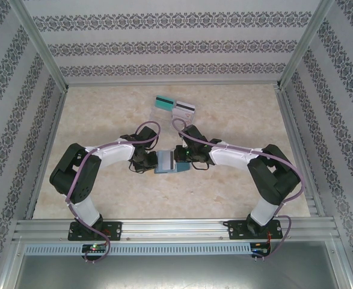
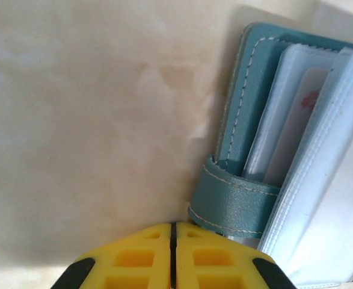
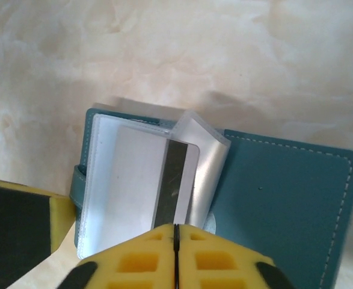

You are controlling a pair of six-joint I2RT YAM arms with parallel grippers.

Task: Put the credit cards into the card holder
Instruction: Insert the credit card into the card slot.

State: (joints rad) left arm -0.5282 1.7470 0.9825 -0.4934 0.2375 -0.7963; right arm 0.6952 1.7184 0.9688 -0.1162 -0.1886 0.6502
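Note:
The teal-blue card holder (image 1: 166, 162) lies open at mid-table between my two grippers. In the right wrist view a white credit card (image 3: 141, 180) with a dark stripe lies flat in the holder's clear sleeves (image 3: 209, 165), partly slid into one. My right gripper (image 3: 175, 227) is shut, its yellow tips at the card's near edge and nothing in the seam. My left gripper (image 2: 173, 226) is shut too, its tip against the table right beside the holder's clasp tab (image 2: 233, 201). Two more credit cards, one teal (image 1: 163, 102) and one white (image 1: 184, 108), lie side by side farther back.
The marble-patterned table (image 1: 104, 114) is walled on three sides by patterned panels with metal posts. A metal rail (image 1: 176, 229) runs along the near edge where both arm bases are bolted. The left gripper's yellow and black finger (image 3: 20, 217) shows at the left of the right wrist view.

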